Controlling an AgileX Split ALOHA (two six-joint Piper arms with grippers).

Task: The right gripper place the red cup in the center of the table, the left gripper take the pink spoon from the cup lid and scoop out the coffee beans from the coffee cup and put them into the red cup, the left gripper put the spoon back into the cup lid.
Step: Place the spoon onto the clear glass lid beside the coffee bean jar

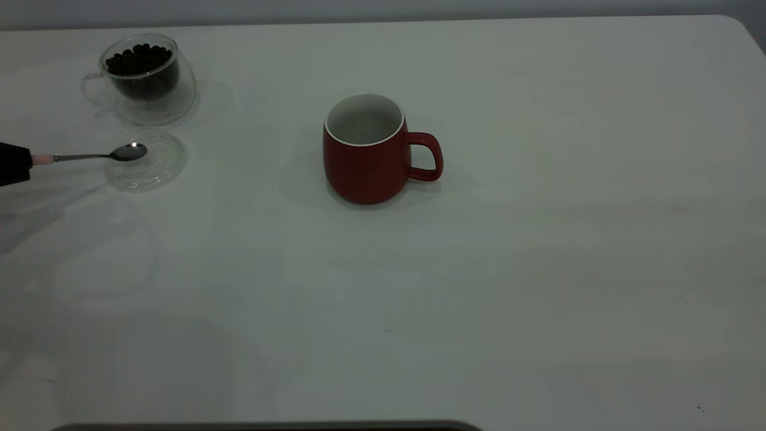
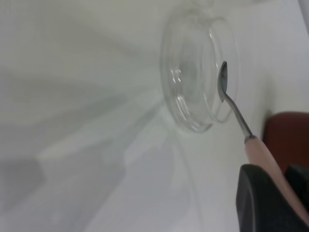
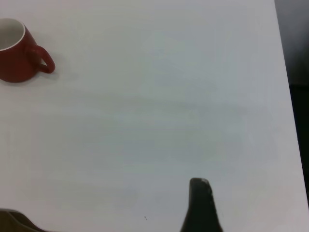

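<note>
The red cup (image 1: 365, 161) stands upright at the middle of the table (image 1: 538, 239), handle toward the right; it also shows in the right wrist view (image 3: 17, 53). The left gripper (image 1: 15, 163) at the left edge is shut on the pale handle of the pink spoon (image 1: 128, 152). The spoon's metal bowl is over the near-left part of the clear cup lid (image 1: 161, 170) and looks empty. In the left wrist view the spoon (image 2: 224, 79) reaches over the cup lid (image 2: 193, 82) from the left gripper (image 2: 282, 193). The coffee cup (image 1: 146, 90) holds the coffee beans (image 1: 139, 58) just behind the lid.
The right gripper (image 3: 203, 203) is out of the exterior view; its wrist view shows it over bare table near the right edge (image 3: 285, 96), far from the red cup. A dark strip (image 1: 269, 426) lies along the table's front edge.
</note>
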